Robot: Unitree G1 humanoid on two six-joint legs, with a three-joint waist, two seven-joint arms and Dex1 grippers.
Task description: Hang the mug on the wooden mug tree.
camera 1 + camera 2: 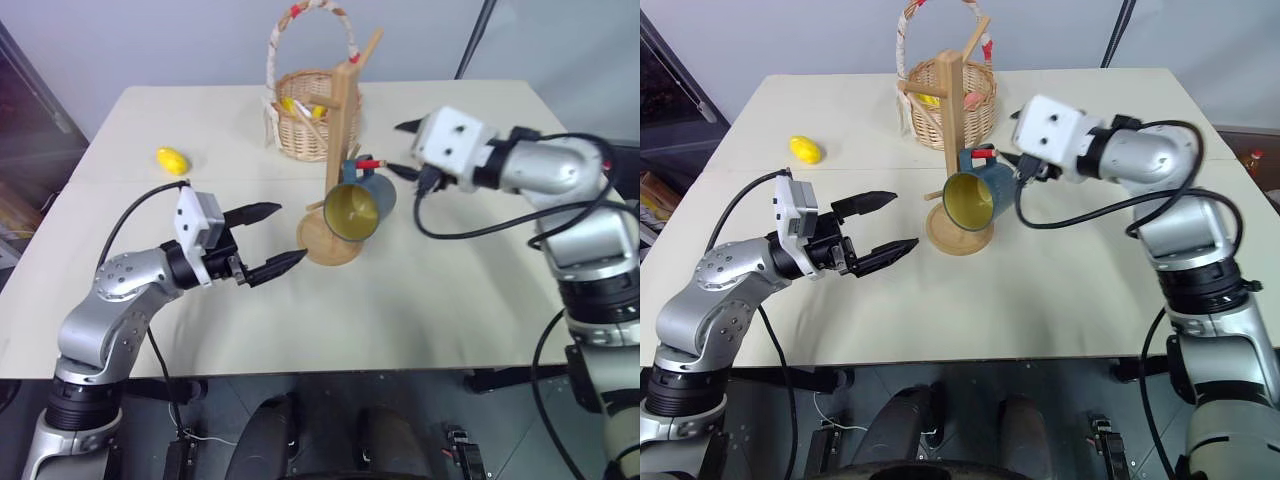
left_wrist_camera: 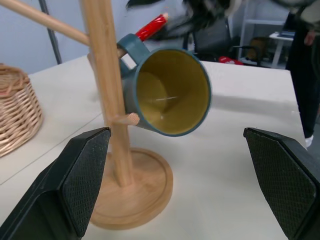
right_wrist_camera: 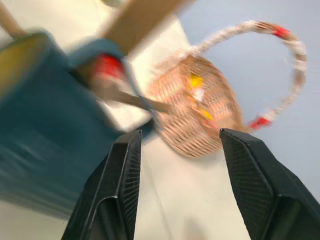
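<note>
- Mug hanging by its handle on the red-tipped peg of the tree, yellow inside tipped toward the left end effector.
- Right end effector released, fingers apart just beside the mug's handle, gripping nothing.
- Left end effector released, empty, near the tree's base.
- Basket just behind the tree on the table.
- Lemon well left of the tree.
</note>
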